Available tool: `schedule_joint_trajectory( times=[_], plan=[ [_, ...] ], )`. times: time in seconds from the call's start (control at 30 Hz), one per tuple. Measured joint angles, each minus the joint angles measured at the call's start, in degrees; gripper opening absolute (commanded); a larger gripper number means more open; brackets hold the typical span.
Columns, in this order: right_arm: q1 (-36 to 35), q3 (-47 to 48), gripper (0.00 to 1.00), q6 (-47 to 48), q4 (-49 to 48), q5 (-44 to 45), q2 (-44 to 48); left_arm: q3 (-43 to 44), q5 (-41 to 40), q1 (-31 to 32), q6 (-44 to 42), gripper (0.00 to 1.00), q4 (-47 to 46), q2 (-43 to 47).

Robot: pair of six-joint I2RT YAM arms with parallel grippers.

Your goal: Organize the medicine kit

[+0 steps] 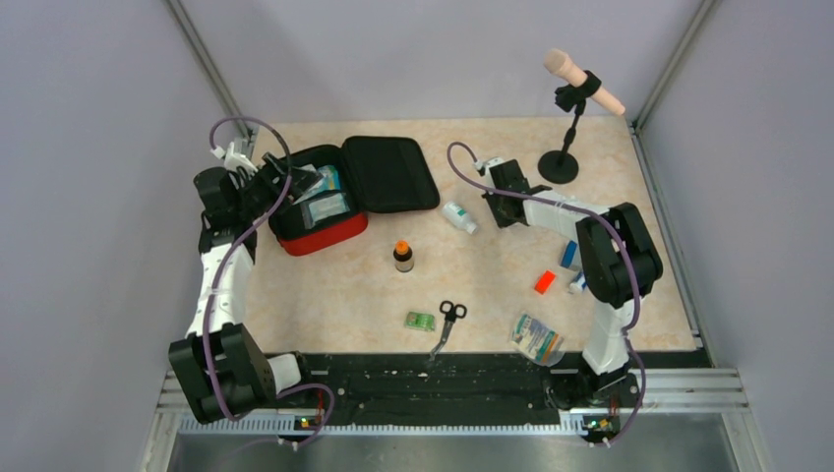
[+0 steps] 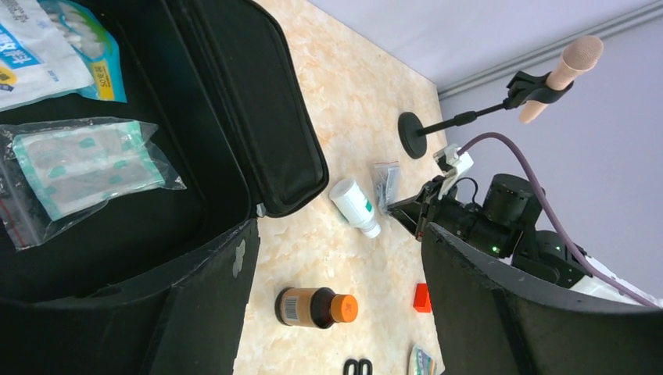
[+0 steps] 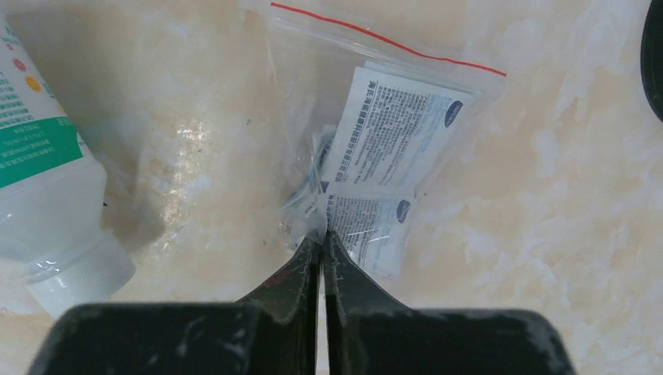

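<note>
**Already open: medicine kit (image 1: 329, 239) at the far left, packets inside**

Red-walled and black-lined, it lies far left on the table (image 1: 492, 290), its lid (image 1: 388, 172) flat toward the middle. Three packets can be made out inside: a white-and-blue packet (image 2: 43, 51), a teal-blue packet and a clear bag of teal dressings (image 2: 82, 168), side by side. The left gripper (image 2: 340, 230) hangs over the case's left side, fingers spread wide, holding nothing. The right gripper (image 3: 322, 238), just right of the lid, has its fingers pinched together on the edge of a clear zip bag of sachets (image 3: 391, 148). Loose on the table are two bottles — one white bottle (image 1: 458, 216) beside that bag, one amber bottle (image 1: 403, 256) with an orange cap — plus one pair of scissors (image 1: 447, 320), one green blister strip (image 1: 420, 321), one red block (image 1: 545, 282) and one printed pouch (image 1: 537, 337).
</note>
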State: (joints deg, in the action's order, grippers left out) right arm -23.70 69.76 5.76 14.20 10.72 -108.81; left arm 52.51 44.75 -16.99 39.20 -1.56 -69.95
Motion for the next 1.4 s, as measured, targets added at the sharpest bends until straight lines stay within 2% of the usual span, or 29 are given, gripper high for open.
schedule_joint_trajectory(
  times=[0.2,0.43,0.6,0.8,0.93,1.07,1.2,1.4],
  plan=[
    [0.2,-0.4,0.00,0.9,0.2,-0.7,1.1,-1.4,-1.3,0.0,0.5,0.78,-0.3,0.0],
    [0.3,-4.9,0.00,2.7,0.6,-5.9,13.9,-3.2,-2.4,0.0,1.0,0.77,-0.7,0.6],
    [0.3,-5.6,0.00,3.9,-0.3,-8.1,18.8,-3.3,-2.4,0.0,1.7,0.77,-1.6,0.6],
    [-0.2,-9.1,0.00,5.4,-0.1,-18.0,22.5,-4.3,-2.2,1.1,2.6,0.78,-2.8,0.6],
    [-2.0,-10.0,0.00,8.1,0.1,-25.8,26.5,-4.3,-2.2,5.5,1.8,0.80,-2.9,0.5],
    [-5.9,-9.9,0.00,11.5,1.1,-32.0,27.8,-3.0,-1.4,14.6,-0.8,0.80,-2.3,-2.5],
    [-10.3,-9.6,0.00,15.9,5.2,-34.0,27.8,-0.9,1.9,22.5,-0.5,0.81,-1.9,-8.1],
    [-13.6,-8.9,0.00,19.8,9.2,-34.4,27.7,1.6,7.1,25.9,2.8,0.79,-2.1,-15.5]
  ],
)
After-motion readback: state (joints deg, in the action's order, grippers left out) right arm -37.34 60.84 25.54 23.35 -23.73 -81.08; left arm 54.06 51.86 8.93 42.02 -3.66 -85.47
